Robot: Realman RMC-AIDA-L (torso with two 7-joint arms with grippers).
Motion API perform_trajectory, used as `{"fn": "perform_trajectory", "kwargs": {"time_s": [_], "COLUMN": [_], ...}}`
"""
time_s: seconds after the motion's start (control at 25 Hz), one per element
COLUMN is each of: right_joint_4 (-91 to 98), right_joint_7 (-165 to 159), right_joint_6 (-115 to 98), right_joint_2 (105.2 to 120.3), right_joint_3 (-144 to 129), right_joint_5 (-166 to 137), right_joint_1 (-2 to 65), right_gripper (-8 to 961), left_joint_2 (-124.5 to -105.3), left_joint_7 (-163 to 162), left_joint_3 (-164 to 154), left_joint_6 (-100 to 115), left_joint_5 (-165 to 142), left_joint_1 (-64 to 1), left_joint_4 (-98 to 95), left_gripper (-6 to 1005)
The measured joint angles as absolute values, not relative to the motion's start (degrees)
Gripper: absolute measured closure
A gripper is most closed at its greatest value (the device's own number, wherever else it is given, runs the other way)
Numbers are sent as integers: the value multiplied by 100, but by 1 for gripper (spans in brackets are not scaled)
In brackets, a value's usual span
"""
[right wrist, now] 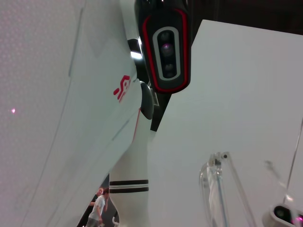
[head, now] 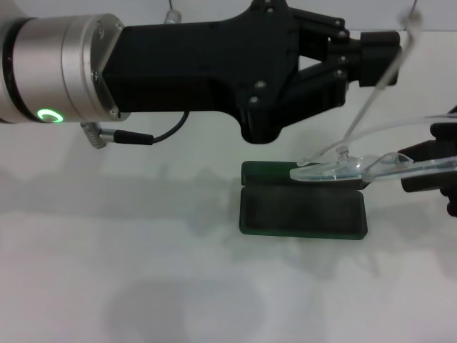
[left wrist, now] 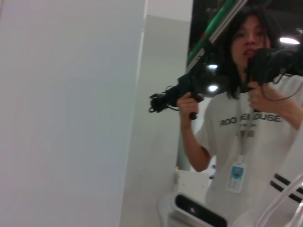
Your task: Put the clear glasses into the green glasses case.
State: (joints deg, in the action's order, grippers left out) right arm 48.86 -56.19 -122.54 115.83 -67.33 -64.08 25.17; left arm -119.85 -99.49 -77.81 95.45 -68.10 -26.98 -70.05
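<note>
The green glasses case [head: 303, 213] lies open on the white table, lid toward the back. The clear glasses [head: 335, 170] hover just above its back half, lenses tilted. One thin temple arm rises up to my left gripper [head: 391, 63], whose fingers are shut beside it high over the case. My right gripper [head: 435, 166] reaches in from the right edge and is shut on the other temple arm. Parts of the clear frame also show in the right wrist view, where the glasses [right wrist: 217, 189] point upward, and as faint curves of the glasses [left wrist: 284, 204] in the left wrist view.
The left arm [head: 186, 64] spans the top of the head view, with a cable [head: 153, 136] hanging below it. A person [left wrist: 246, 118] holding controllers stands ahead of the robot. The white table [head: 107, 271] extends left and in front of the case.
</note>
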Motion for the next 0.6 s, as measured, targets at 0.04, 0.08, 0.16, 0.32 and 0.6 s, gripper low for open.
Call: {"fn": "perform_trajectory", "kwargs": {"time_s": [0.04,0.08,0.16,0.32,0.6], "right_joint_4": [4882,4880,4876,4862,4816], "right_joint_7": [-5617,-5615,-5614,-5609,-5589], "right_joint_6": [-12252,-12250,-12245,-12237,-12206], "right_joint_2": [11581,11579,11577,11569,11556], "right_joint_3": [-6725,-6718,-6711,-6705,-6706], "right_joint_5": [-6407,-6407,-6409,-6410,-6410], "right_joint_1": [2518,2516,2511,2502,2537], "right_gripper": [895,894,894,894,893], "left_joint_2": [-11987,-11989,-11993,-11994,-11989], "left_joint_7": [-9949,-9949,-9949,-9949,-9949], "left_joint_3": [-7784,-7785,-7792,-7840,-7905], "left_joint_6": [9566,9577,9588,9604,9609], "left_joint_5": [-6805,-6805,-6803,-6802,-6802], "left_joint_1": [-2698,-2697,-2683,-2667,-2646], "left_joint_4": [-7005,-7005,-7005,-7005,-7005], "left_gripper": [926,926,926,926,926]}}
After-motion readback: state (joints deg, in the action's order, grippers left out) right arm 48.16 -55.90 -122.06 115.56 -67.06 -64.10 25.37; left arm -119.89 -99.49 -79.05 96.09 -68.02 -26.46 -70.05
